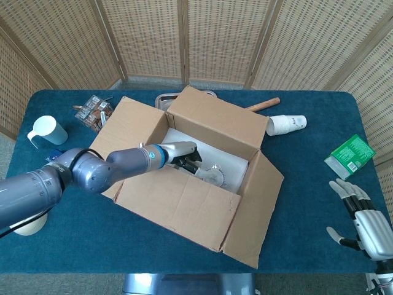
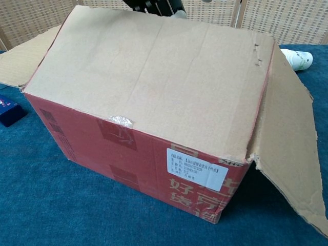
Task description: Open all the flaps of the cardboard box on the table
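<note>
White mug (image 1: 48,130), green packet (image 1: 349,156)

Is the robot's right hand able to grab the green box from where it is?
Probably yes. The right hand hangs open near the table's corner, and bare blue tabletop lies between it and the green box.
</note>
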Controlling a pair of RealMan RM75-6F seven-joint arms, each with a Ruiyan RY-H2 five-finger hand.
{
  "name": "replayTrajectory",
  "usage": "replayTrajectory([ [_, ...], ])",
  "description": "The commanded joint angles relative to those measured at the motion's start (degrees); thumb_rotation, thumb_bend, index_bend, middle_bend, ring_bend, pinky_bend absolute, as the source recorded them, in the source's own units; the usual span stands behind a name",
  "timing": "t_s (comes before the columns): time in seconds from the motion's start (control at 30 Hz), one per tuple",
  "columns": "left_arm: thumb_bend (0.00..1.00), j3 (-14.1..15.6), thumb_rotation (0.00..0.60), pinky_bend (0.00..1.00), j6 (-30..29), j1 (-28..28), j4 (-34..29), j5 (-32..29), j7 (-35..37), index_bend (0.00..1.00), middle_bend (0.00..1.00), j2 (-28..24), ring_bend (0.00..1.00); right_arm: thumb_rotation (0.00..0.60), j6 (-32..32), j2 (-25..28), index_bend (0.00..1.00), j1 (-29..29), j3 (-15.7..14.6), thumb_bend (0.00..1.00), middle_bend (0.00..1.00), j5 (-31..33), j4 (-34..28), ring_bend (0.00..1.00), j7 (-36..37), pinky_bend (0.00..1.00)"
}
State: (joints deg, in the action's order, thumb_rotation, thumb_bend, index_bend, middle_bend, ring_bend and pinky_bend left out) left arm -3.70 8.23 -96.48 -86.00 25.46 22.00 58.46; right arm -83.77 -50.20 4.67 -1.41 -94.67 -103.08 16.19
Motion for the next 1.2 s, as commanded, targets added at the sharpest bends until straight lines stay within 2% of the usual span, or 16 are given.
replayTrajectory([
  [0.03,0.0,-3.11,0.285,0.66,2.49,2.3,-0.46,1.12,1.1,0.66,0.53,-1.52,0.37,0.6,0.09,-0.06,0.0,0.04,-0.06,0.24,0.0,-0.09,-0.05,0.0,-0.14,0.0],
  [0.37,0.0,-15.37,0.287,0.66,11.96,10.88,-1.05,1.37,0.0,0.66,0.53,-3.86,0.37,0.6,0.21,-0.27,0.0,0.03,-0.23,0.24,0.0,-0.25,-0.41,0.0,-0.99,0.0],
  [0.53,0.0,-24.86,0.291,0.66,21.09,17.78,-0.98,-1.73,-2.65,0.66,0.53,-3.82,0.37,0.6,-0.23,-0.2,0.0,-0.15,-0.27,0.24,0.0,-0.38,-0.38,0.0,-0.77,0.0],
  [0.63,0.0,-28.24,0.292,0.66,25.06,20.49,0.08,-2.51,-4.23,0.66,0.53,-3.02,0.37,0.6,-0.12,-0.21,0.0,-0.09,-0.3,0.24,0.0,-0.42,-0.34,0.0,-0.76,0.0],
  [0.73,0.0,-30.84,0.292,0.66,27.98,22.61,0.56,-3.04,-5.3,0.66,0.53,-2.43,0.37,0.6,-0.02,-0.2,0.0,-0.04,-0.31,0.25,0.0,-0.37,-0.35,0.0,-0.81,0.0],
  [1.03,0.0,-35.9,0.287,0.66,32.72,26.64,1.13,-3.61,-6.22,0.66,0.54,-1.88,0.38,0.6,0.14,-0.36,0.0,0.02,-0.3,0.25,0.0,-0.19,-0.31,0.0,-1.05,0.0],
  [1.2,0.0,-37.11,0.29,0.66,37.25,28.22,2.1,-4.27,-6.11,0.66,0.55,-1.26,0.38,0.6,0.26,-0.53,0.0,0.03,-0.37,0.25,0.0,-0.18,-0.24,0.0,-1.34,0.0],
])
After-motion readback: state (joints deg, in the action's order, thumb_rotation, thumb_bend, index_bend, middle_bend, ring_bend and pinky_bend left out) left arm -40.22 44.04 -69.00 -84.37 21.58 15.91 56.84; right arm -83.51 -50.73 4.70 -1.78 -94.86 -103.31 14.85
